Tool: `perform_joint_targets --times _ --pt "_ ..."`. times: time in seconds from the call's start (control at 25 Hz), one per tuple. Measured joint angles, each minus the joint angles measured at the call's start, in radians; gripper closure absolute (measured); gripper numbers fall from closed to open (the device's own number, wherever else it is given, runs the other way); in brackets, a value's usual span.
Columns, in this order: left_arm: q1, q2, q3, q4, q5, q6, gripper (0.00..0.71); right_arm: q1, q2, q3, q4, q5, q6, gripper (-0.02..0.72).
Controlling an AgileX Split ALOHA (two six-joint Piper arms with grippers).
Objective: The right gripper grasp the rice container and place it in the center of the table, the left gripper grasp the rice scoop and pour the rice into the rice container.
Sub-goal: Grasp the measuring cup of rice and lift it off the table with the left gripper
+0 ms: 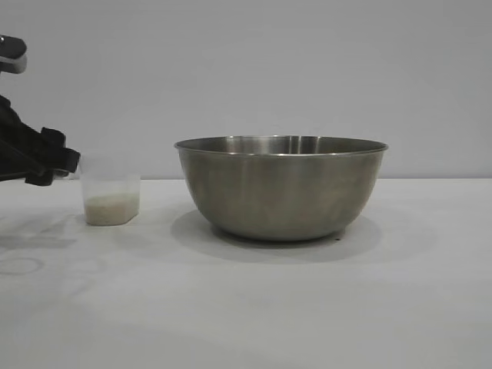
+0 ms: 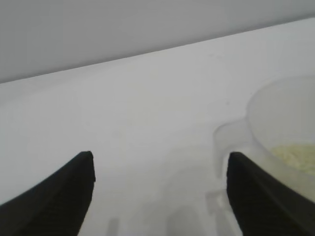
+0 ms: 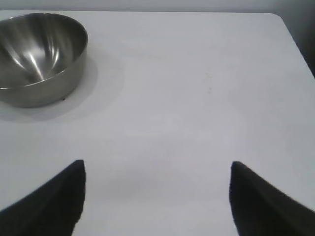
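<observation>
Steel rice container (image 1: pixel 281 188) sat mid-table, to the right of the left gripper (image 2: pixel 160 189).
Its fingers were spread, empty; the light, slippery rice scoop (image 1: pixel 111 192) stood just beside one fingertip, its loop handle (image 2: pixel 231 142) probably the best hold.

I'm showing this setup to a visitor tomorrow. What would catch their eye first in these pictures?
The big steel rice container stands out first, sitting upright near the middle of the white table, empty inside as the right wrist view shows. To its left stands the small translucent rice scoop with rice at its bottom. The left tool, fingers apart, is right beside the scoop's loop handle, not holding it.
</observation>
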Motion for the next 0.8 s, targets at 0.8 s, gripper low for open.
perform_joint_targets --times 0.8 --pt "0.004 0.084 -0.101 0.056 0.002 0.000 0.160 0.000 0.000 0.000 0.000 0.000 0.000 0.190"
